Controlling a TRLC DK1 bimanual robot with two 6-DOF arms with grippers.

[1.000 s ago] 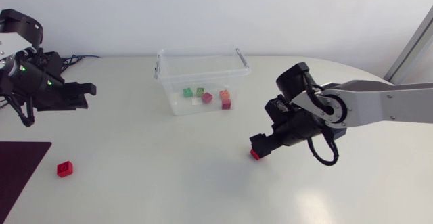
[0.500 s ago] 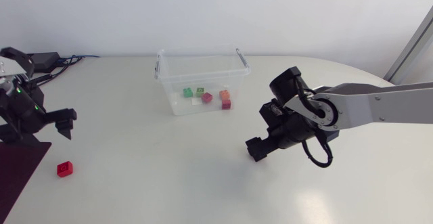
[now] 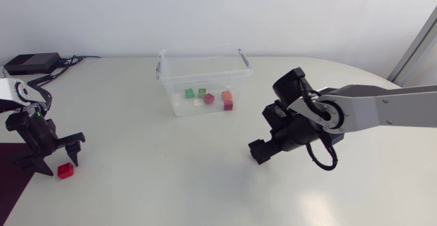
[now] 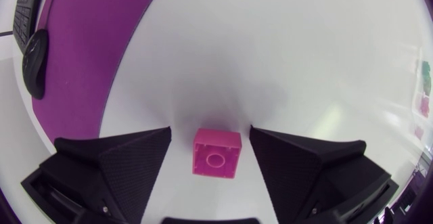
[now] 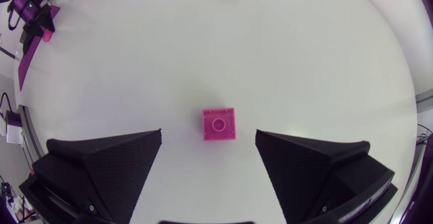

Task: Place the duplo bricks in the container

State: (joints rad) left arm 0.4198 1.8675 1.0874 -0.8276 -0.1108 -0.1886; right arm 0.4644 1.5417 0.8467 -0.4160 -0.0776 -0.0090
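Straddling a red brick point(image 3: 65, 171), left tool point(image 4: 210, 128) parted, right tool point(image 5: 208, 132) parted over second brick point(image 5: 219, 124)

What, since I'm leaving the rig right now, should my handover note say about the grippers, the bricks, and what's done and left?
Left gripper: open, straddling a red brick on the table; fingers not touching it.
Right gripper: open, over a second brick lying on the table, not gripped.
Container: mid-table, open, several bricks inside.
Done: those bricks are in.
Left: grasp the two loose bricks and drop them in the container.
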